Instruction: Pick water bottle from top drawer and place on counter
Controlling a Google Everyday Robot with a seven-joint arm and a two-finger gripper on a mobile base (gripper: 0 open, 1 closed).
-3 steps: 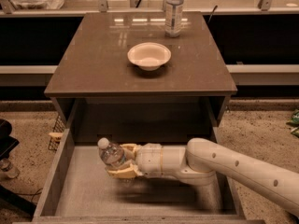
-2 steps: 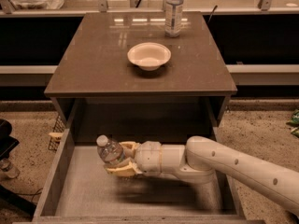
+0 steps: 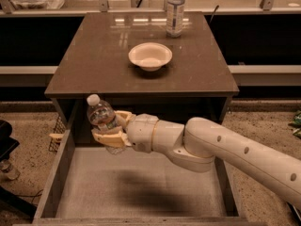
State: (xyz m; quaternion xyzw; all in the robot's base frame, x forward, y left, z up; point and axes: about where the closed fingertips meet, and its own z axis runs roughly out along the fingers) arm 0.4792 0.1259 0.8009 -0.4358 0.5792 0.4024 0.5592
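The short, stubby clear plastic water bottle (image 3: pixel 101 119) with a white cap hangs above the left rear of the wide, grey-brown top drawer (image 3: pixel 55 173). It is tilted, cap toward the upper left, about level with the front edge of the dark brown glossy desk (image 3: pixel 94 65). The cream two-finger gripper (image 3: pixel 112 127) is clamped round the bottle's body, one finger above and one below.

The bottle looks light and thin-walled, likely to dent under a hard squeeze and to be slick on its smooth sides. The body below the shoulder, well clear of the cap, seems the sound place to hold it.

The thick, pale robot arm (image 3: pixel 225 145) reaches in from the right across the drawer. On the desk a shallow cream bowl (image 3: pixel 150 55) sits near the centre, and a taller, slimmer clear bottle (image 3: pixel 175 11) stands at the back. The desk's front lip, just behind the held bottle, is the edge to clear on the way up.
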